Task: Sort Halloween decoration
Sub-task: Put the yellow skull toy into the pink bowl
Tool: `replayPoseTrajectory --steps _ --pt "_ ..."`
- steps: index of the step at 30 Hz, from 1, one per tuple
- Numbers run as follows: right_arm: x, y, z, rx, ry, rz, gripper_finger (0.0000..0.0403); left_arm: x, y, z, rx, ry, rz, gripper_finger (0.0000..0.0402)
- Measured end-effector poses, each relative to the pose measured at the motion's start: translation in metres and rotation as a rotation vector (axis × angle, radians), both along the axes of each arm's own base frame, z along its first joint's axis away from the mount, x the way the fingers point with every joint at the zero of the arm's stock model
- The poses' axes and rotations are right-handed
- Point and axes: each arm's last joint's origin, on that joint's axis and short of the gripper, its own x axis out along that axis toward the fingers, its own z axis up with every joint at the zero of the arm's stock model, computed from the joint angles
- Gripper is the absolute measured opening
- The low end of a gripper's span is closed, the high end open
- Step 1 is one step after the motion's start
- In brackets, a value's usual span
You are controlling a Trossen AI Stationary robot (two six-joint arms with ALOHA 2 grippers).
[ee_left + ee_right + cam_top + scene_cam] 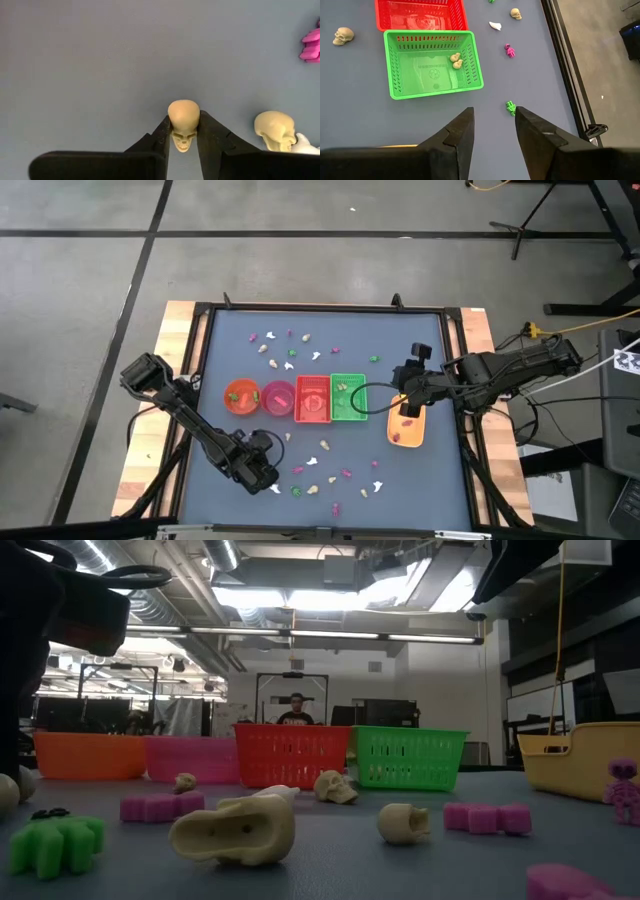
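No writing can be read anywhere. The left gripper [184, 131], low in the high view's lower left, pinches one cream plastic skull [183, 123]. The right gripper [493, 131] hangs open, centre-right. The green mesh basket [472, 62] holds two cream trinkets [456, 60].
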Motion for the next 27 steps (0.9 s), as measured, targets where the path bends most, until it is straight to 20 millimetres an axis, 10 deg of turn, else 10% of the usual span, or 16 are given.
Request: replayPoseTrajectory --steps 13,27 --pt "0.000 0.000 0.000 0.000 0.000 0.000 0.0143 0.041 0.019 0.026 0.004 -0.071 -0.059 0.0048" --pt "0.000 0.000 0.000 0.000 0.001 0.000 0.0143 0.070 0.088 0.056 0.211 0.138 -0.290 0.0050"
